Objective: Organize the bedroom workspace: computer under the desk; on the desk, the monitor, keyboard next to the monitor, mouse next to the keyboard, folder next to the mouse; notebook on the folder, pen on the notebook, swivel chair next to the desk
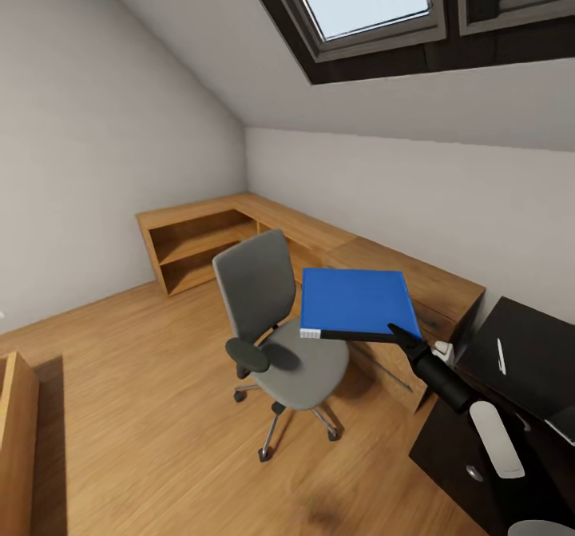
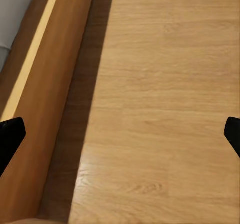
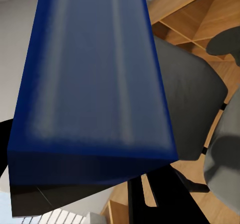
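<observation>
My right gripper (image 1: 402, 334) is shut on the near edge of the blue folder (image 1: 355, 300) and holds it flat in the air, above and to the right of the swivel chair's grey seat (image 1: 307, 368). In the right wrist view the folder (image 3: 95, 73) stretches away from the black fingers (image 3: 155, 199), with the swivel chair (image 3: 192, 98) beyond it. At the right stands the glossy black desk (image 1: 535, 336), with a thin white pen (image 1: 501, 356) lying on its top. My left gripper (image 2: 120, 134) is open over the wood floor, holding nothing.
A low L-shaped wooden shelf unit (image 1: 239, 232) runs along the far walls under the sloped ceiling. A light-wood piece of furniture (image 1: 16, 432) sits at the left edge. The desk's dark drawer front with a silver knob (image 1: 474, 472) is close to my right arm.
</observation>
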